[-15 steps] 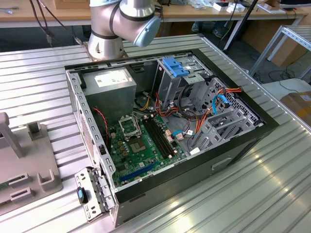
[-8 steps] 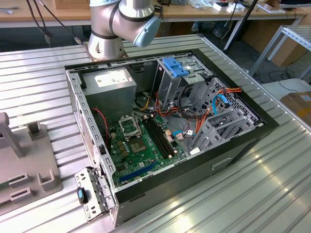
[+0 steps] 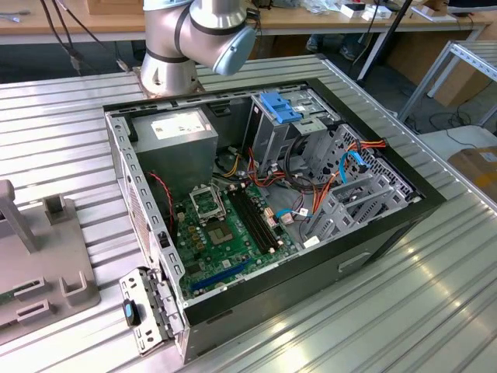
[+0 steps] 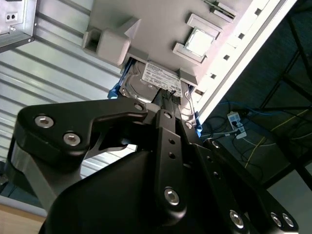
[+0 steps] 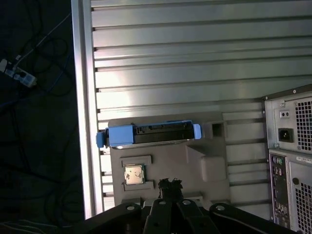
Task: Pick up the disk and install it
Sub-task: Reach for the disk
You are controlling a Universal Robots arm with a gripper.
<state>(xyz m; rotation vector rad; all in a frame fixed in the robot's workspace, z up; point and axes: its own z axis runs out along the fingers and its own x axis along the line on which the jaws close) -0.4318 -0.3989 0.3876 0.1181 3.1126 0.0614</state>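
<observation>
The disk point(image 5: 151, 134) stands on its edge in a slot of a grey holder block point(image 5: 195, 161), with bright blue rails at both ends. In the second wrist view the disk point(image 4: 155, 78) shows its labelled metal face, and the holder block point(image 4: 151, 24) lies around it. My gripper point(image 5: 170, 184) hangs over the block, a short way off the disk and not touching it. Its black tips meet in one point with nothing between them. In the second wrist view the gripper point(image 4: 168, 94) points straight at the disk's near edge.
An open computer case point(image 3: 404, 225) lies on the ribbed metal table point(image 3: 435, 311); its rear panel point(image 5: 290, 156) is beside the block. Inside are a grey cage with a light-blue latch point(image 3: 279, 106) and a motherboard point(image 3: 225, 225). A processor chip point(image 5: 134, 174) sits in the block. The table edge point(image 5: 83, 97) runs close by.
</observation>
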